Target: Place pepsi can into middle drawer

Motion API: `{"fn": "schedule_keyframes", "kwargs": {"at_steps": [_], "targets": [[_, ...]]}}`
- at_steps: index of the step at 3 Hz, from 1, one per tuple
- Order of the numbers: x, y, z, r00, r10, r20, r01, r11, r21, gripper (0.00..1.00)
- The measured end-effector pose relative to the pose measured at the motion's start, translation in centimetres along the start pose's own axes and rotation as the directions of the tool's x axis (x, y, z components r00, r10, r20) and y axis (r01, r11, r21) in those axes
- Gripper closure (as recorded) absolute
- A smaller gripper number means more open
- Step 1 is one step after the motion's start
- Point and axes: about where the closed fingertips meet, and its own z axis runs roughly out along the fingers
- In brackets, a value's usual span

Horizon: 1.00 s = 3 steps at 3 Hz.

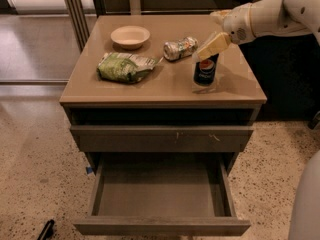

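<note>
The pepsi can [205, 72], dark blue with a round logo, stands upright on the right side of the tan cabinet top [165, 89]. My gripper [212, 46] comes in from the right on the white arm [270, 14] and sits at the can's top, slightly above it. It is open and does not have hold of the can. The middle drawer [160, 227] is pulled wide open at the bottom front of the cabinet. Its grey floor [160, 194] is bare.
On the cabinet top are a cream bowl [130, 36], a green snack bag [125, 67] and a dented silver-and-green can [180, 48] lying on its side. A shut drawer front with reddish scratches [160, 138] is above the open drawer. The robot's white body [306, 204] is at lower right.
</note>
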Motion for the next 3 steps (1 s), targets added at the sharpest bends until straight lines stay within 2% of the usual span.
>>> {"fn": "schedule_keyframes", "kwargs": {"at_steps": [1, 2, 3], "targets": [[1.4, -2.1, -2.6, 0.999, 0.03, -0.012, -0.029, 0.9972, 0.068, 0.0], [1.5, -0.5, -1.8, 0.999, 0.054, 0.008, -0.054, 0.998, 0.032, 0.0], [2.6, 2.5, 0.0, 0.991, 0.122, 0.049, -0.12, 0.9918, -0.043, 0.0]]}}
